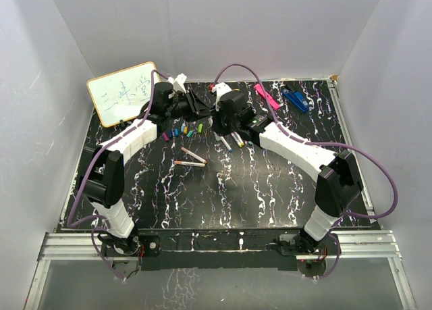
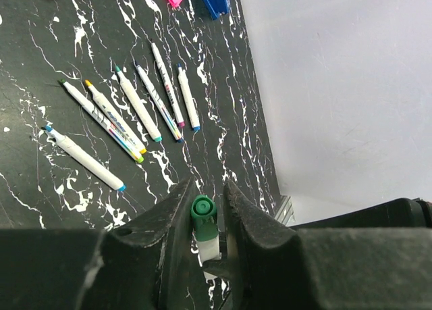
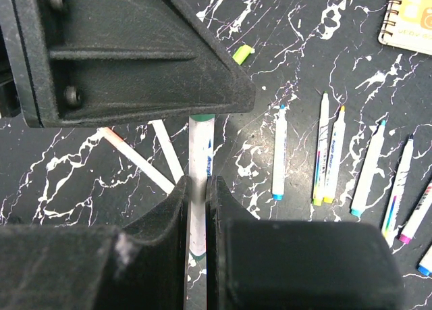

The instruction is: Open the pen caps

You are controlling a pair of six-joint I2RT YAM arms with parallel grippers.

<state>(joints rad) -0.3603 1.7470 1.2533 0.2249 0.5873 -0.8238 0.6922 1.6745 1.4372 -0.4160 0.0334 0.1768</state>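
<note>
Both grippers meet above the back middle of the table and hold one pale-barrelled pen between them. My left gripper (image 2: 208, 188) (image 1: 200, 109) is shut on its green cap (image 2: 202, 214), which sits on the white barrel end. My right gripper (image 3: 200, 183) (image 1: 217, 113) is shut on the same pen's barrel (image 3: 201, 151). The cap end runs under the left gripper's black body (image 3: 135, 53). Several uncapped pens (image 2: 138, 107) (image 3: 327, 151) lie in a row on the table. Loose coloured caps (image 1: 182, 130) lie in a row, and one yellow-green cap (image 3: 241, 52) lies apart.
Two pens (image 1: 192, 157) lie in a V in the middle of the black marbled table (image 1: 256, 188). A whiteboard (image 1: 125, 90) leans at the back left. A pink bar (image 1: 266, 95) and a dark-blue clip (image 1: 295, 98) lie at the back right. A spiral notebook (image 3: 408, 19) is nearby. White walls enclose the table.
</note>
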